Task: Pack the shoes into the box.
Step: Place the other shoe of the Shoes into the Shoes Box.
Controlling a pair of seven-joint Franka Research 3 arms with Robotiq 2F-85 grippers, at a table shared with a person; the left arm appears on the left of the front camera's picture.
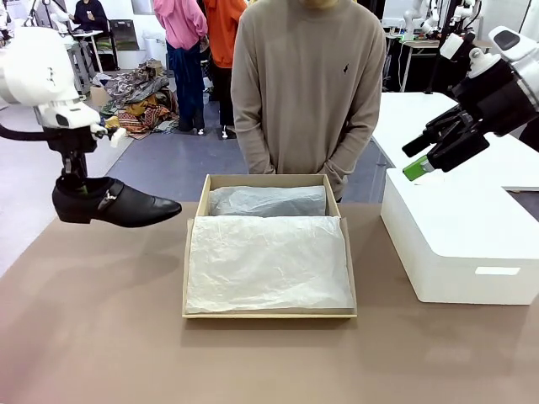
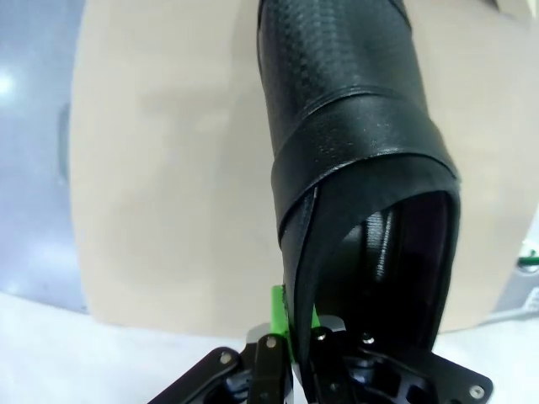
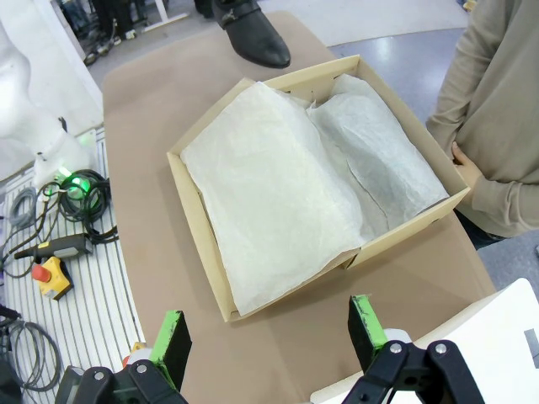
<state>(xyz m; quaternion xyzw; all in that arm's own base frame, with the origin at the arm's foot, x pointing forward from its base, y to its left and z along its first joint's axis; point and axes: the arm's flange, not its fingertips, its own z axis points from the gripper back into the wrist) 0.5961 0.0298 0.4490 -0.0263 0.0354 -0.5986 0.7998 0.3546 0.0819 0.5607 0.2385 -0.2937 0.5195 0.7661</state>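
One black shoe (image 1: 114, 204) hangs in the air over the desk (image 1: 101, 337). Your left fingers (image 1: 74, 179) are clamped on its heel end. Its toe points at the box (image 1: 193, 252), just to the right. White paper (image 1: 265, 261) lines the box. Your right fingers (image 1: 410, 160) are spread apart, holding nothing, above a white box (image 1: 455, 244). A person (image 1: 307, 84) stands behind the desk.

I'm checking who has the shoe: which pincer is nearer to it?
Left. The left pincer is shut on the shoe at its heel rim, left of the box. The right pincer stands open, raised above the white box, across the box from the shoe.
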